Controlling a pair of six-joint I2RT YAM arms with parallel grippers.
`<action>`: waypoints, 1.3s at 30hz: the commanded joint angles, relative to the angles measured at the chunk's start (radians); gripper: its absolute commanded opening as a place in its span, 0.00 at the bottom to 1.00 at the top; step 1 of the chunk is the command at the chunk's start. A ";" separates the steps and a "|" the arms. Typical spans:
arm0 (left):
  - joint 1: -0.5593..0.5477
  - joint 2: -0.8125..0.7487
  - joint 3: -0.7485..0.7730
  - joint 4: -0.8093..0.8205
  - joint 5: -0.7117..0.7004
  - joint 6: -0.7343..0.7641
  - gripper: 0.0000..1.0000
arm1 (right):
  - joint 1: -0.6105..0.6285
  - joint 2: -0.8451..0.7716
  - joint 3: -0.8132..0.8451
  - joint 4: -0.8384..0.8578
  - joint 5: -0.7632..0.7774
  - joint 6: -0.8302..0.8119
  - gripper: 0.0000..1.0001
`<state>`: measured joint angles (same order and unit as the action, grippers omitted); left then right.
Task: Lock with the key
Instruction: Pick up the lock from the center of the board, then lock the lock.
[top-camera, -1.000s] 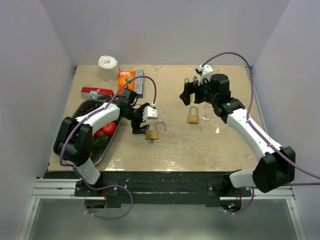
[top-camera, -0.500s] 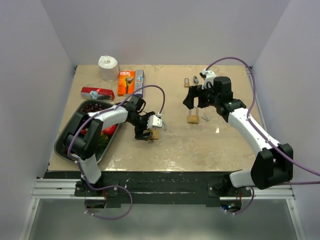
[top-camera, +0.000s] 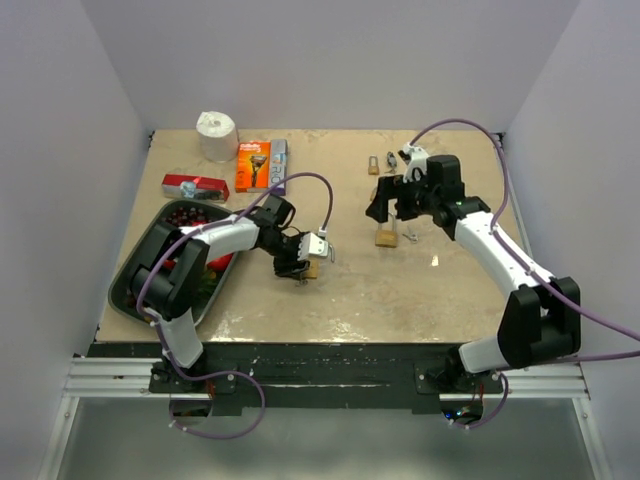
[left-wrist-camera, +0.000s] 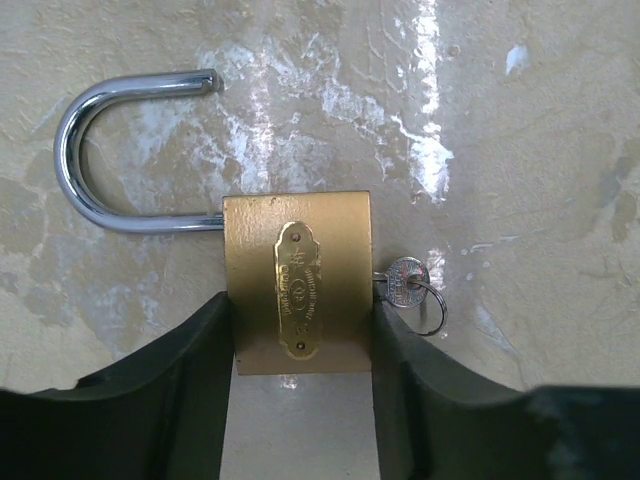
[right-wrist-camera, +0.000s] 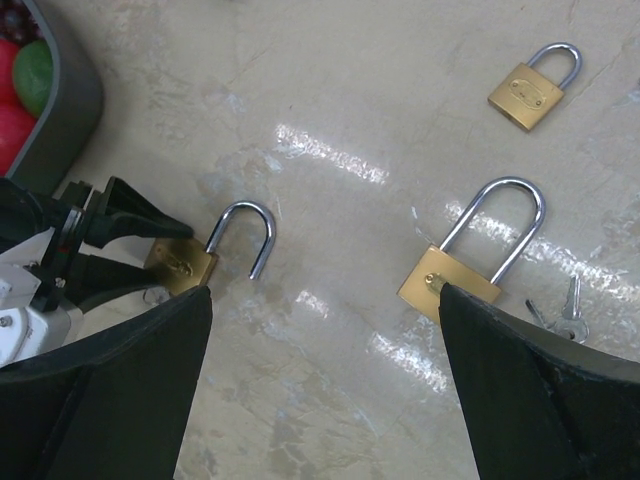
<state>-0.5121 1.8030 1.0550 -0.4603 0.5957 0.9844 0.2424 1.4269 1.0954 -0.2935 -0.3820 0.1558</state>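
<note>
Nearest, a metal rail (top-camera: 330, 372) carries both arm bases along the front edge of a glossy, beige, stone-patterned tabletop (top-camera: 400, 300). Plain pale walls (top-camera: 330, 70) box it in on the left, right and far sides. Bare tabletop runs along the front strip and across the middle between the arms.

Left of centre the brass padlock (left-wrist-camera: 297, 250) lies flat with its shackle swung open. The left gripper (left-wrist-camera: 300, 320) is closed onto the padlock's body, and its dark fingers (left-wrist-camera: 170, 400) press against both sides, as far as the wrist view shows. The key (left-wrist-camera: 405, 282), on a thin ring, touches the body's right side next to one finger. Whether it sits in the keyhole I cannot tell.

The left arm folds up from its base and lies low across the corner of a grey tray (top-camera: 125, 278) of fruit (top-camera: 218, 258) near the left edge. Further right, the right arm stretches from its base toward the far centre. Its right gripper (right-wrist-camera: 325, 290) is spread wide, holds nothing, and hovers above a second padlock (right-wrist-camera: 450, 283). Both shackle legs of that padlock meet its body, and loose keys (right-wrist-camera: 565, 305) lie just beside it.

Beyond, a small padlock (right-wrist-camera: 530, 92) lies near the far edge. It is well apart from a red packet (top-camera: 195, 185), an orange razor pack (top-camera: 253, 165) and a paper roll (top-camera: 216, 135) at the far left.
</note>
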 joint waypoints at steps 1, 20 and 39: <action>-0.003 -0.004 -0.030 0.060 -0.028 -0.029 0.27 | -0.005 0.017 0.027 -0.004 -0.078 -0.010 0.99; -0.006 -0.277 -0.124 0.679 -0.094 -0.789 0.00 | 0.011 0.144 -0.065 0.341 -0.431 0.298 0.99; -0.060 -0.393 -0.165 0.907 -0.122 -0.889 0.00 | 0.133 0.309 0.000 0.603 -0.609 0.505 0.77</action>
<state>-0.5545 1.4765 0.8780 0.2432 0.4660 0.1135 0.3641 1.7233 1.0523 0.2096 -0.9379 0.6033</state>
